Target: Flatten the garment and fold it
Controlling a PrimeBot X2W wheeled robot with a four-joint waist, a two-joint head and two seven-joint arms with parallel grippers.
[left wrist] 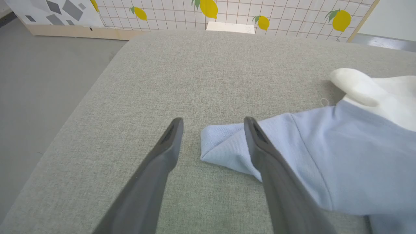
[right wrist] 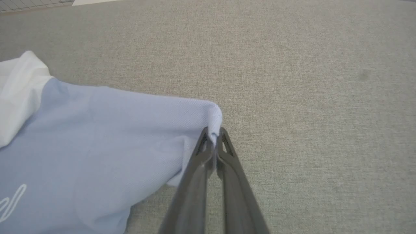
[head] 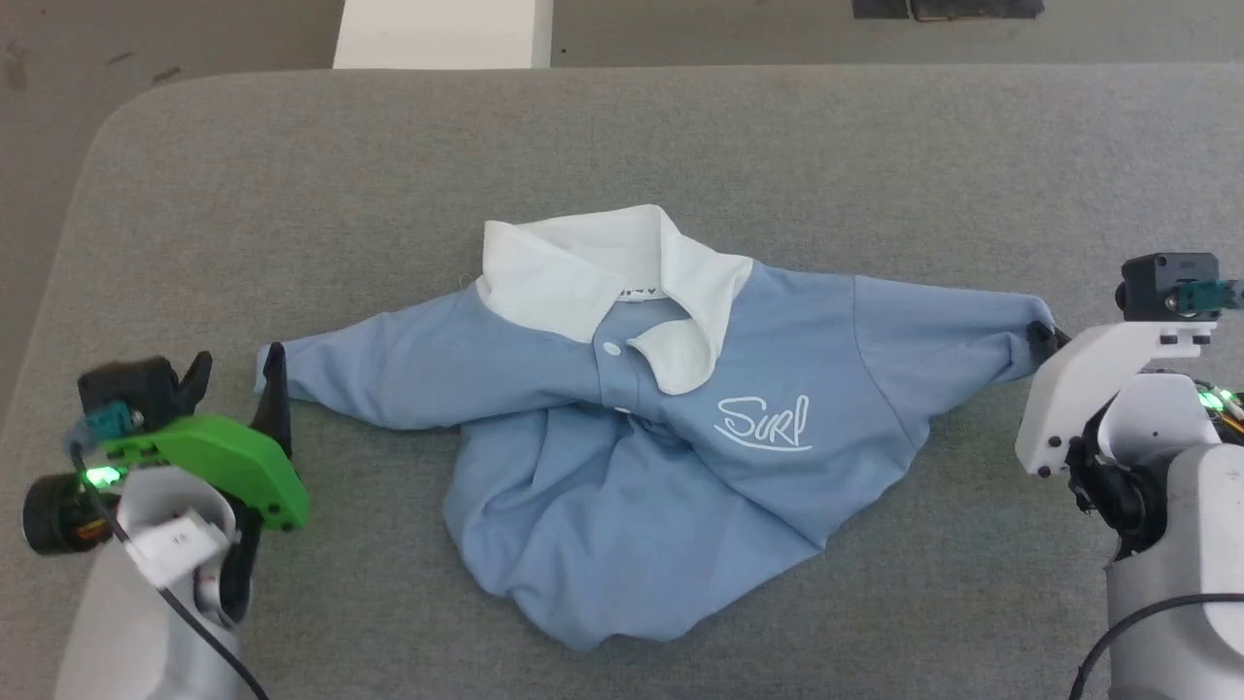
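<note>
The garment (head: 622, 428), a light blue polo shirt with a white collar and a white script logo, lies crumpled on the grey table (head: 292, 175), both sleeves spread outward. My left gripper (head: 238, 384) stands open at the left sleeve's end; in the left wrist view the sleeve cuff (left wrist: 224, 146) lies between the two fingers, the right finger (left wrist: 260, 146) resting over the cloth. My right gripper (right wrist: 214, 133) is shut on the right sleeve's cuff (right wrist: 214, 118), pinching a fold of it. In the head view that gripper (head: 1045, 335) sits at the sleeve tip.
The table's rounded left corner and edge (left wrist: 81, 107) drop to a grey floor. A white box (head: 442, 34) stands beyond the far edge, and a lemon-patterned tiled wall (left wrist: 266, 16) lies behind it. Bare cloth surface surrounds the shirt.
</note>
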